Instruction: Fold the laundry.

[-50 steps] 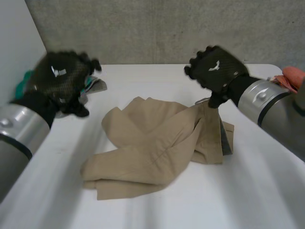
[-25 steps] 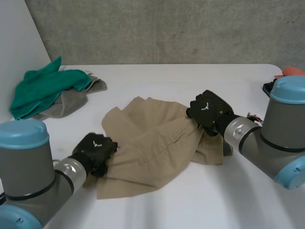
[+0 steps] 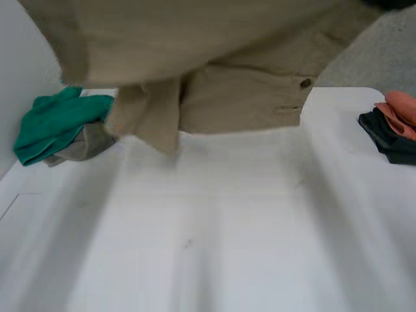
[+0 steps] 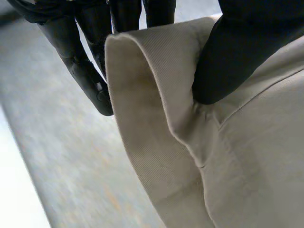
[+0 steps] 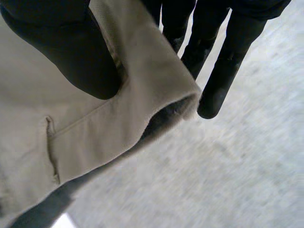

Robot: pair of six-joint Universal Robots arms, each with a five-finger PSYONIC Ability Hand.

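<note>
The beige garment hangs lifted above the white table, spread across the upper part of the head view, with a button on its lower right. In the left wrist view my left hand pinches a folded hem of the beige garment between its thumb and fingers. In the right wrist view my right hand pinches another edge of the garment, thumb on one side and fingers behind.
A green cloth lies on a grey cloth at the table's far left. A dark cloth with an orange-pink one on it sits at the right edge. A concrete wall stands behind.
Both hands came down onto the beige garment, shut on it and raised it off the table, so it now hangs in front of the head camera.
</note>
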